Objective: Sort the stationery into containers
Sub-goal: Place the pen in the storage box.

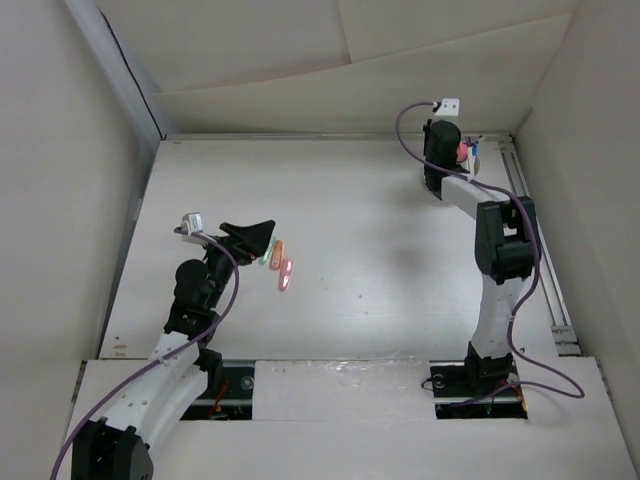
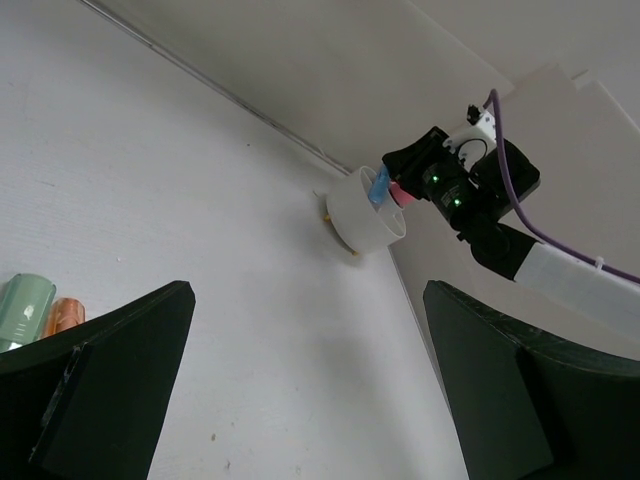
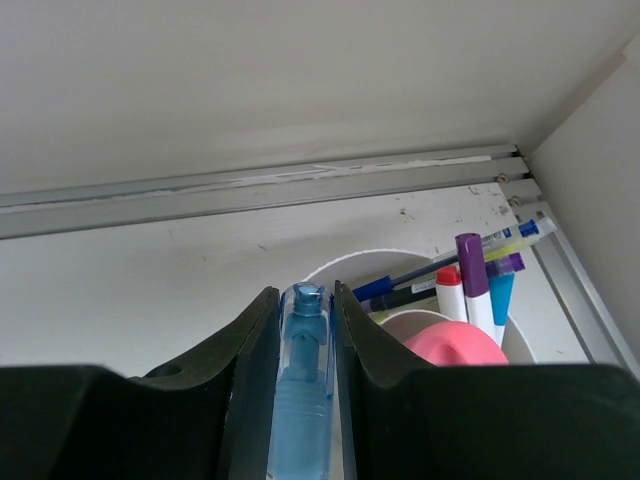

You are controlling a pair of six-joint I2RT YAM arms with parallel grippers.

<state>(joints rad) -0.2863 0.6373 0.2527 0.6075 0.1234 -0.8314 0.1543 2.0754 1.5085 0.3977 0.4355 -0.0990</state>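
My right gripper [image 3: 305, 292] is shut on a translucent blue highlighter [image 3: 303, 400], held upright just above the near rim of the round white cup [image 3: 350, 262] at the table's far right corner. The cup holds several pens [image 3: 470, 275] and a pink capped bottle [image 3: 455, 343]. The left wrist view also shows the cup [image 2: 365, 215] with the blue highlighter [image 2: 380, 186] over it. My left gripper [image 1: 250, 236] is open and empty. It hovers beside a green highlighter [image 2: 22, 310], an orange one [image 1: 276, 254] and a pink one [image 1: 286, 275] lying on the table.
A metal rail [image 3: 250, 188] runs along the back wall behind the cup. Another rail [image 1: 535, 235] runs down the table's right edge. White walls [image 1: 60, 150] close in the table on the left, back and right.
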